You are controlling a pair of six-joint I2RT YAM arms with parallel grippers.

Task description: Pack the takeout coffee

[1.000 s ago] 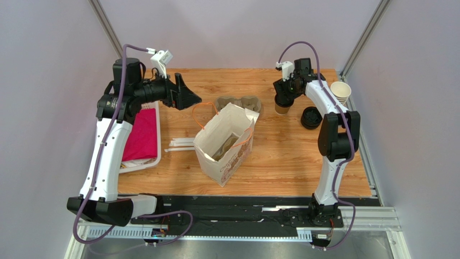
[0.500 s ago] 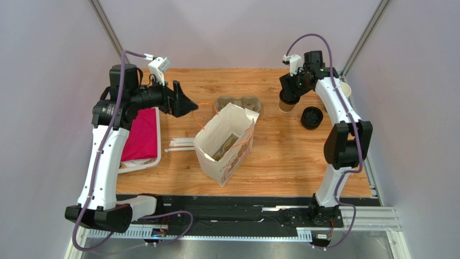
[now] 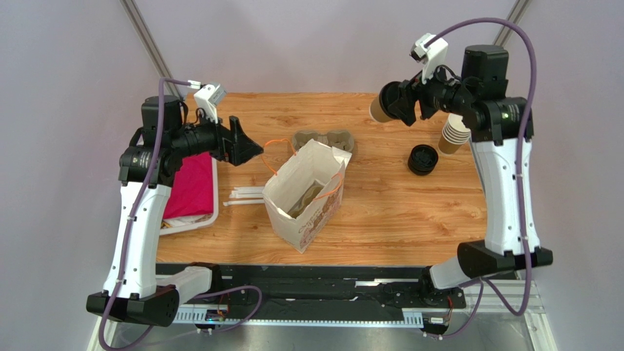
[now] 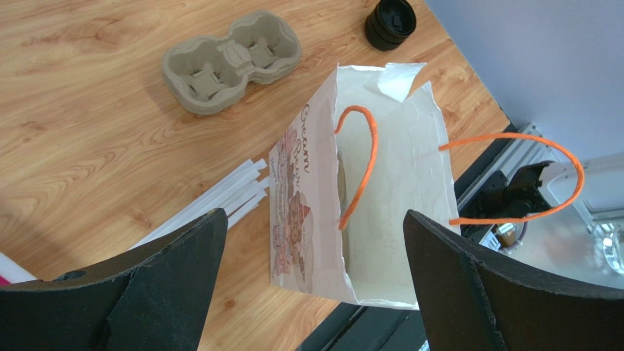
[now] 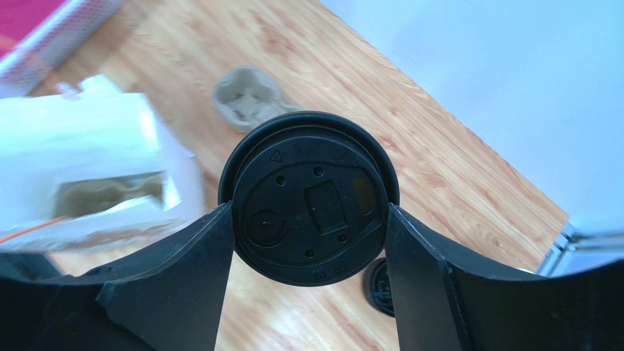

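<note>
The takeout coffee (image 3: 380, 109), a tan paper cup with a black lid (image 5: 310, 197), hangs in the air over the table's far right, tipped on its side. My right gripper (image 3: 392, 103) is shut on it, and in the right wrist view the fingers (image 5: 209, 252) press both sides of the lid. The white paper bag (image 3: 304, 194) with orange handles stands open at the table's middle, also in the left wrist view (image 4: 381, 190). My left gripper (image 3: 245, 143) hovers open and empty above and left of the bag, its jaws wide apart (image 4: 315, 216).
A cardboard cup carrier (image 3: 323, 139) lies behind the bag, and another sits inside it. Loose black lids (image 3: 422, 159) and a stack of cream cups (image 3: 454, 134) are at the far right. White straws (image 3: 245, 196) and a tray with pink cloth (image 3: 192, 183) lie left.
My right arm has lifted the coffee off the table and swung it up, tipping it sideways. The left arm drew back slightly to the left, still open.
</note>
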